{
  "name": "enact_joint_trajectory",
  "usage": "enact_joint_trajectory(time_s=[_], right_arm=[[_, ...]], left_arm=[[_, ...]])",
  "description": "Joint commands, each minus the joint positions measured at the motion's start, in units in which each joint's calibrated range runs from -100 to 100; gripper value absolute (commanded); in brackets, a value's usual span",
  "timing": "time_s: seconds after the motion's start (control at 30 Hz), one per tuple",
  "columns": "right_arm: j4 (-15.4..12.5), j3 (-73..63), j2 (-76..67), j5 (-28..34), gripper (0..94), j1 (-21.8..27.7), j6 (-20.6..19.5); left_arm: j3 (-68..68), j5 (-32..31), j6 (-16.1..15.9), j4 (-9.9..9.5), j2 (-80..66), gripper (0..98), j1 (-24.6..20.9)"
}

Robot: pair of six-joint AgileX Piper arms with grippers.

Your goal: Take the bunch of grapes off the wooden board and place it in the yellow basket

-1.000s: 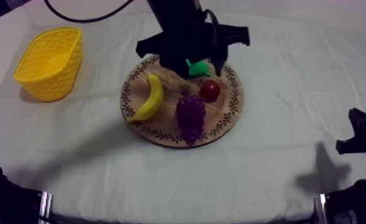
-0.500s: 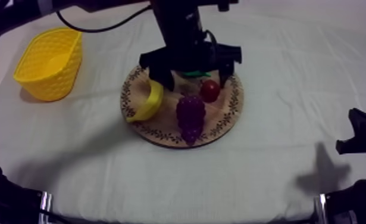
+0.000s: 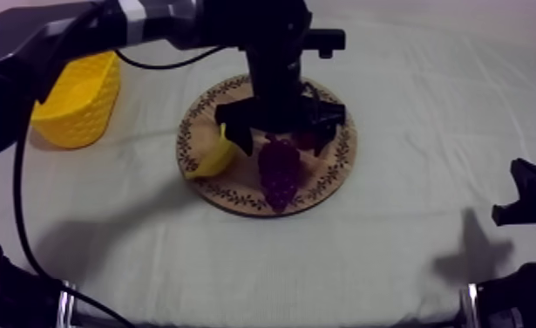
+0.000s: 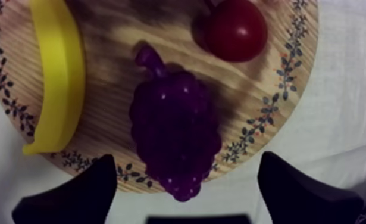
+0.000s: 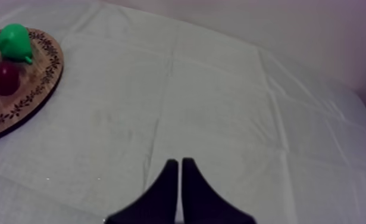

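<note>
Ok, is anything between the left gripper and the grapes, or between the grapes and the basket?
Nothing visible blocks the open left gripper, which hangs over the bunch of grapes. Toward the yellow basket, the banana lies beside the grapes; a lift should clear it.

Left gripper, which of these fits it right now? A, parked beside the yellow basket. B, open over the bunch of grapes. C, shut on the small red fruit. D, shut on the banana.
B: in the left wrist view the left gripper is spread wide and holds nothing, with the bunch of grapes lying beneath it on the wooden board.
</note>
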Motion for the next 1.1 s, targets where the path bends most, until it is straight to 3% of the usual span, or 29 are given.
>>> enact_joint_trajectory(time_s=[0.0, 0.57, 0.87, 1.07], right_arm=[[0.0, 0.0, 0.0, 0.0, 0.3, 0.0, 0.0], [0.0, 0.0, 0.0, 0.0, 0.3, 0.0, 0.0], [0.0, 0.0, 0.0, 0.0, 0.3, 0.0, 0.0], [0.0, 0.0, 0.0, 0.0, 0.3, 0.0, 0.0]], left_arm=[[-0.4, 0.1, -0.1, 0.14, 1.2, 89.3, -0.1], [-2.8, 0.2, -1.8, 1.68, 7.6, 83.4, -0.5], [-3.3, 0.7, -1.9, 2.24, 9.1, 55.1, -0.5], [-2.6, 0.7, -2.1, 2.20, 8.8, 49.7, -0.5]])
